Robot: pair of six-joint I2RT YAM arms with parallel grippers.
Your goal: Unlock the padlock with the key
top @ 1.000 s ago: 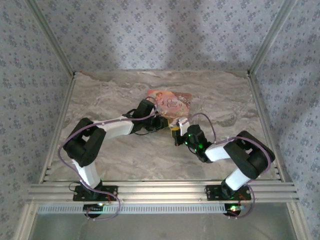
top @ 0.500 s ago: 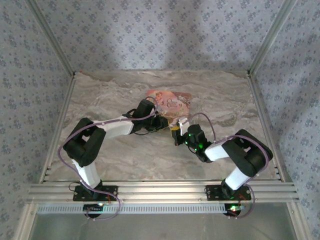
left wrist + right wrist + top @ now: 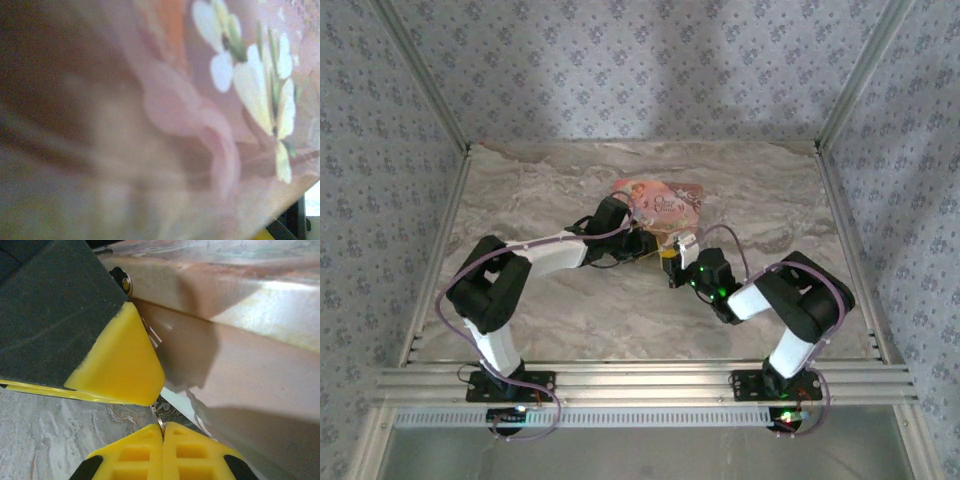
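Right claw pinched shut on a thin metal ring, likely the key's, just beside the pink packet.
We cannot tell whether the left claw grips anything; unlocking, we judge, lies wholly ahead.

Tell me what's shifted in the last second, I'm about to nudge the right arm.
The right arm's elbow swung slightly left, toward the table's middle. Its tool stayed shut on a thin metal ring beside the pink packet. The left arm and the packet did not move.
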